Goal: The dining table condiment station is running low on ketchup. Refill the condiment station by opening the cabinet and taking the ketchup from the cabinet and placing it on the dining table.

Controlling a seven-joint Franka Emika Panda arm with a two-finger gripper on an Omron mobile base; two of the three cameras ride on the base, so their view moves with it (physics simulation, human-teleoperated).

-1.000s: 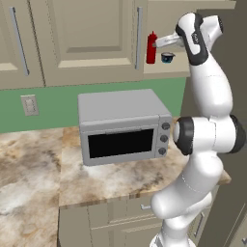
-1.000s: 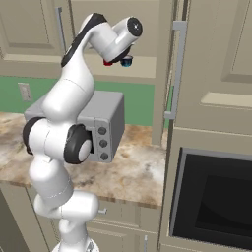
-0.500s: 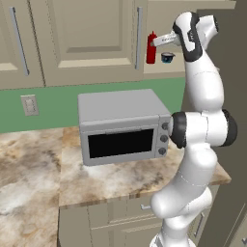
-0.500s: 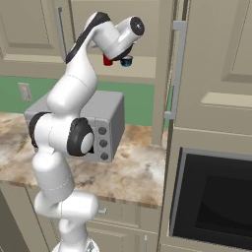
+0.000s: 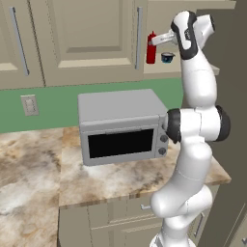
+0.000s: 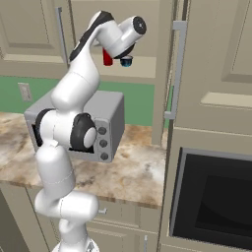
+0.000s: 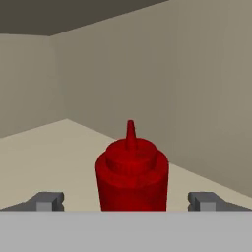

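Cabinet (image 5: pixel 193 72) is open; our tool (image 7: pixel 127 203) straddles the ketchup (image 7: pixel 132 173), jaws wide, nothing gripped. Grasp and dining-table drop-off remain.

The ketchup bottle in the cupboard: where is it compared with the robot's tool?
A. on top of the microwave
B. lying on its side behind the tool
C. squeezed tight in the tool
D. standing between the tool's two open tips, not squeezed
D: in the hand view the ketchup bottle stands upright, with a gap on each side to the open tool.

Glossy red plastic ketchup (image 7: pixel 132 177), matt beige cabinet (image 7: pixel 197 88) — marbled stone worktop (image 5: pixel 120 176)
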